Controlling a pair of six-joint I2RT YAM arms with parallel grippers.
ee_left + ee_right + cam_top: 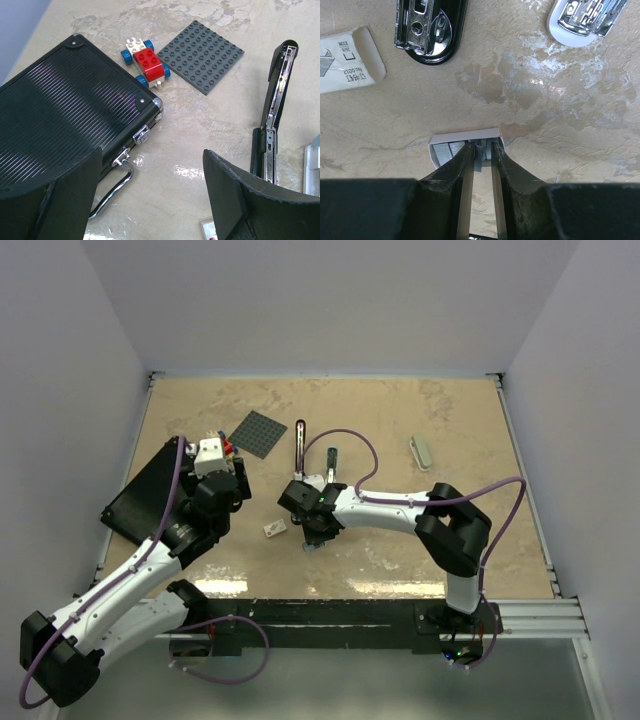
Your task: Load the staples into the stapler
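Note:
The stapler [299, 445] lies opened out on the table, its black arm and chrome channel [277, 95] showing in the left wrist view and its rounded end [427, 30] in the right wrist view. The staples [482, 156] are pale grey ribbed strips in a small white tray [465, 135]. My right gripper [482, 147] [312, 535] points down into that tray, its jaws nearly together and closing on a strip between them. My left gripper [150, 170] [232, 480] hovers wide open over bare table, holding nothing.
A black ribbed case [60, 125] with a chrome handle lies at the left. Behind it are a toy brick car [145, 62] and a grey studded plate [202, 55]. The printed white box sleeve [347, 57] lies by the tray. A white and chrome object [582, 17] sits right of the stapler.

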